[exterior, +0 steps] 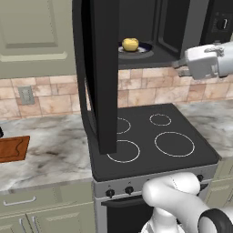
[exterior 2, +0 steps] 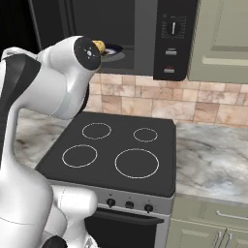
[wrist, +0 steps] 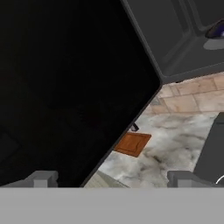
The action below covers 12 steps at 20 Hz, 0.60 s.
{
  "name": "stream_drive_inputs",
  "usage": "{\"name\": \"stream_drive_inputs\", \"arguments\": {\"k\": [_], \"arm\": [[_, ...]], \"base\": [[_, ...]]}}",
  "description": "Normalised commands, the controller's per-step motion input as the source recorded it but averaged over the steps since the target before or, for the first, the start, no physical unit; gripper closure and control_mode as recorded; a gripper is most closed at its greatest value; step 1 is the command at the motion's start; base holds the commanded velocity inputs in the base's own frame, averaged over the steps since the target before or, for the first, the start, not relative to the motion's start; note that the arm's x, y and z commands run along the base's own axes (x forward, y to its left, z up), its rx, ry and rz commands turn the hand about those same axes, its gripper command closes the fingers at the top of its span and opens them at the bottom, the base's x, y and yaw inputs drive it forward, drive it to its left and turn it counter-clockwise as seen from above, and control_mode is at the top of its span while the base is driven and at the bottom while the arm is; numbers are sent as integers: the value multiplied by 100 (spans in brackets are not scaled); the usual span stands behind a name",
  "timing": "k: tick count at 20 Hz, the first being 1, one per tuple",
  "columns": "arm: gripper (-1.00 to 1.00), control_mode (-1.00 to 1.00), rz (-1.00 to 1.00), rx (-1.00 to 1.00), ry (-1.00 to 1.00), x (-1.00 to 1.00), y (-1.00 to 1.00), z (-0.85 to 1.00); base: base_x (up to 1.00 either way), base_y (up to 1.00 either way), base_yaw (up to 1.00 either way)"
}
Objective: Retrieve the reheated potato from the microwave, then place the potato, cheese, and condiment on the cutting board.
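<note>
Taking the stove (exterior: 154, 141) as the landmark: its black top with four ring burners sits nearest, its knobs (exterior: 110, 193) along the front edge, and the white arm (exterior 2: 58, 87) rises in front of it. To the stove's left, on the marbled counter (exterior: 50, 150), lies the reddish-brown cutting board (exterior: 12, 148), seen again in the hand view past the door's edge (wrist: 132, 144). Above the stove's left side the microwave door (exterior: 101, 68) hangs swung wide open, edge-on to the left base camera. The gripper (wrist: 113, 178) sits up beside that door, its two fingertips set wide apart with nothing between them. Behind the stove runs the tan tile wall (exterior: 145, 88). Above the stove's back, inside the open microwave (exterior 2: 145, 34), the yellow potato (exterior: 130, 44) rests on a dark plate (exterior: 144, 48); the control panel (exterior 2: 172, 38) is on the right.
</note>
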Motion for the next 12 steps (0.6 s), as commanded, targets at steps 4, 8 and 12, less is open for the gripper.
{"name": "stream_drive_inputs", "arguments": {"k": [4,8,12], "arm": [[-100,-100,0,-2,29,35,0,0],[-100,-100,-1,-2,12,40,0,0],[-100,-100,-7,-19,1,40,-3,0]], "base": [[0,0,0],[0,0,0],[0,0,0]]}}
